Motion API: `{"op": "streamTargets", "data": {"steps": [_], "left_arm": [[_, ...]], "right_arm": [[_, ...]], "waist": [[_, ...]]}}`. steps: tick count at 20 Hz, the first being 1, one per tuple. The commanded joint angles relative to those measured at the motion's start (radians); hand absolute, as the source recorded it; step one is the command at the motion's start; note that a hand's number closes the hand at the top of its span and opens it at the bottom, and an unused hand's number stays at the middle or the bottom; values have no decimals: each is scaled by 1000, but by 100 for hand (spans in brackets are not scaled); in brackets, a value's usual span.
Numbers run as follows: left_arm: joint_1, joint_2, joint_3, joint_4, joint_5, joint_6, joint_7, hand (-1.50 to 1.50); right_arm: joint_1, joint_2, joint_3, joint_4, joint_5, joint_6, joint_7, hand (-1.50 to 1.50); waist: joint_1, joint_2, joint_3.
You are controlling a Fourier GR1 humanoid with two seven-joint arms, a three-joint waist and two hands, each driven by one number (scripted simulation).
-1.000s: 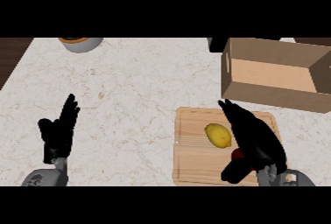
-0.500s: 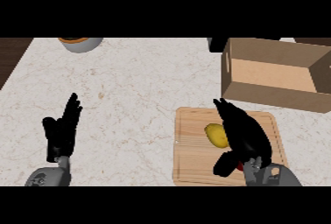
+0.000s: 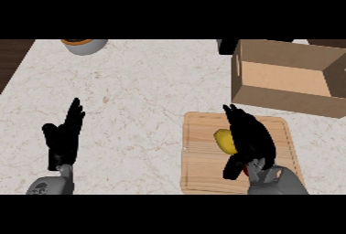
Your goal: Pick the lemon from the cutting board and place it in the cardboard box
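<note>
- Lemon (image 3: pixel 224 140) lies on cutting board (image 3: pixel 202 169), lower right, its right side hidden by right hand (image 3: pixel 249 137), fingers straight, grasping nothing.
- Cardboard box (image 3: pixel 283 98) stands open at upper right, just beyond board.
- Left hand (image 3: pixel 63 139) rests released, lower left.
- Grey bowl (image 3: pixel 84 45) sits upper left on table (image 3: pixel 135 87).

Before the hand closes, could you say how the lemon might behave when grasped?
The lemon is rounded and smooth, so it may roll on the flat board. It looks small beside the right hand, so probably light.
</note>
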Motion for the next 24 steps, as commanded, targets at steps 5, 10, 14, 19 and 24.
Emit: {"op": "streamTargets", "data": {"steps": [5,10,14,19,24], "left_arm": [[12,-4,31,33,-7,-37,-35,0],[-11,-11,43,30,-16,-37,-21,0],[-52,-39,18,19,-57,9,37,0],[51,7,33,-132,-20,-57,77,0],[-13,-16,53,-63,-23,-47,73,0]], "right_arm": [[-24,19,-87,81,50,33,-67,-150],[-30,62,-70,183,116,-18,-127,-150],[-45,84,-90,191,122,9,-113,-150],[10,40,-124,213,128,-39,-210,-150],[33,64,-110,250,177,-79,-247,-150]], "waist": [[0,0,0],[0,0,0],[-1,0,0],[3,-1,0],[-2,0,0]]}}
